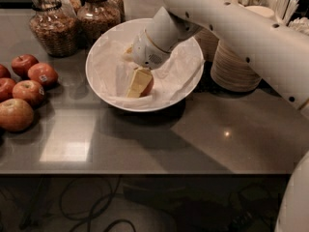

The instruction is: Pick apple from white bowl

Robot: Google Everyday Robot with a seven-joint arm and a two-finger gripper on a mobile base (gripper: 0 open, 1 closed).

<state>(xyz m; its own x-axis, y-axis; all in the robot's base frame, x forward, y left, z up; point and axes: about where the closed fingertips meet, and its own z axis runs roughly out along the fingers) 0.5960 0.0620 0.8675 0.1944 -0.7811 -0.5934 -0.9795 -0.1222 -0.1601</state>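
Observation:
The white bowl (189, 83), lined with crumpled white paper, stands at the back middle of the dark counter. The apple (149, 87) lies inside it, near the front. Only a red sliver of the apple shows. My gripper (139, 85) reaches down into the bowl from the upper right. Its cream tip sits right on the apple and covers most of it. The white arm (231, 28) crosses over the bowl's right rim.
Several darker red apples (29, 88) lie grouped at the counter's left edge. Two glass jars (50, 25) stand behind the bowl at the left. Stacked beige bowls (231, 69) and a holder of utensils (282, 4) stand at the right. The counter's front edge runs below.

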